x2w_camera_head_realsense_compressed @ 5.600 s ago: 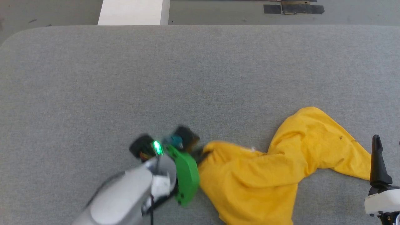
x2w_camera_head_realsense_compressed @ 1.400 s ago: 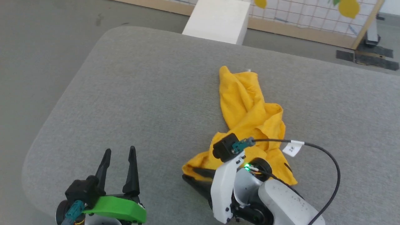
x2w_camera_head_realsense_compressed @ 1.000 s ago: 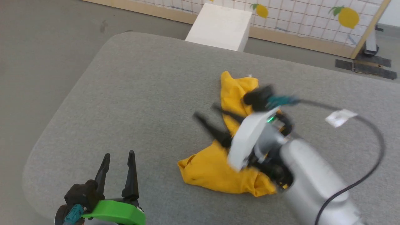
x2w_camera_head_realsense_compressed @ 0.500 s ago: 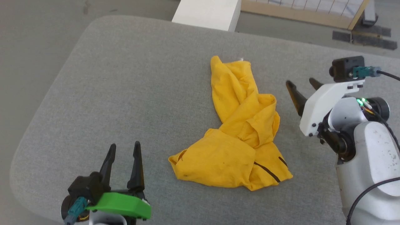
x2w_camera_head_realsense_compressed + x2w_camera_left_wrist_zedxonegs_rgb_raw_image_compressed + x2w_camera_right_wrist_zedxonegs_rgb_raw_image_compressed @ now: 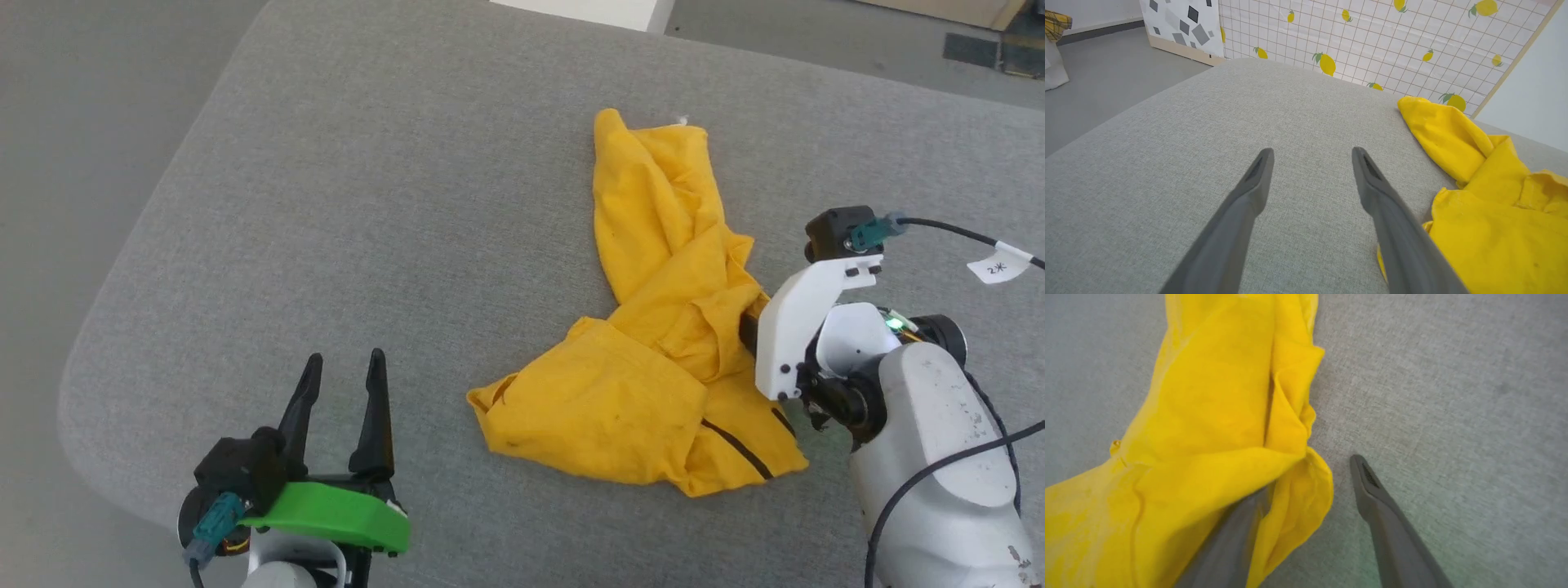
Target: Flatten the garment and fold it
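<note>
Well, we see the garment [image 5: 653, 384] lying crumpled on the grey surface [image 5: 392, 204]: a twisted rope of yellow cloth runs away from us, with a wider bunched part nearer and a black stripe at its near right edge. It looks like thin, soft cotton (light, limp, no help in holding a shape), so we judge it will drape and slide rather than lift flat, and a pinch into the heap may catch several layers. Our right hand [image 5: 1312, 477] is spread, one finger tucked under a loose flap at the garment's right side and the other on bare surface, with nothing clamped yet. Our left hand [image 5: 345, 357] rests spread and empty, apart from the garment's near left corner. Better holds, we think, are a hem edge or corner, one for each hand.
</note>
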